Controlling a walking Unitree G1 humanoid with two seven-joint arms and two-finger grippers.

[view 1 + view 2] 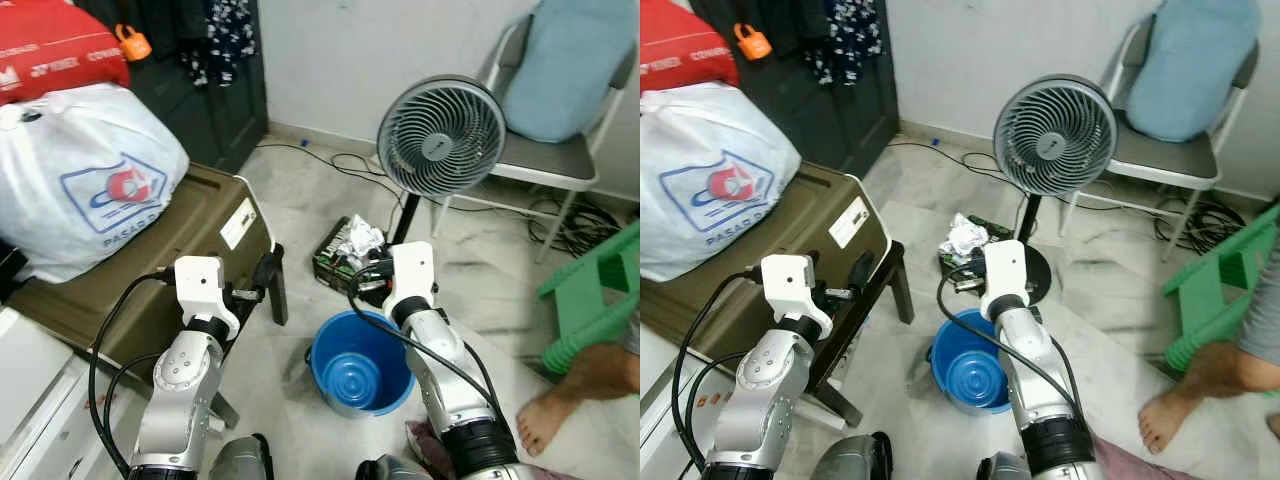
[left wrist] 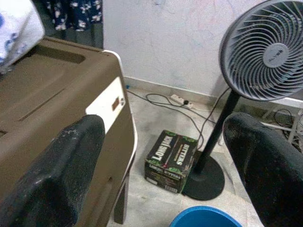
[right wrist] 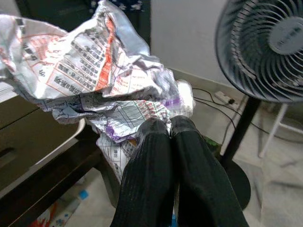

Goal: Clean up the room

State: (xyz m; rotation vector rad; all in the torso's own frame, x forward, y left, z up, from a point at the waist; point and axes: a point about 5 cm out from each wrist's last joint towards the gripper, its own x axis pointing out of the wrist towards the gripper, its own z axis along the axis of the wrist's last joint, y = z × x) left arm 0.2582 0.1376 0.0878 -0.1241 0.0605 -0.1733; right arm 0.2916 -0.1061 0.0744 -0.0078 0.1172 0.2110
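My right gripper (image 3: 170, 135) is shut on a crumpled printed wrapper (image 3: 94, 71), silvery with red and purple print. In the left eye view the wrapper (image 1: 357, 240) hangs just above and behind the far rim of a blue bucket (image 1: 360, 365) that stands on the floor between my arms. My left gripper (image 1: 268, 272) is open and holds nothing; it sits beside the corner of a brown case (image 1: 195, 225). Its two black fingers (image 2: 71, 161) frame a green carton (image 2: 170, 153) on the floor.
A standing fan (image 1: 440, 135) rises behind the bucket, its base next to the carton. A white bag (image 1: 80, 170) lies on the brown case. A grey chair (image 1: 560, 110), a green stool (image 1: 595, 290) and a person's foot (image 1: 555, 405) are at the right. Cables (image 1: 575, 225) trail along the wall.
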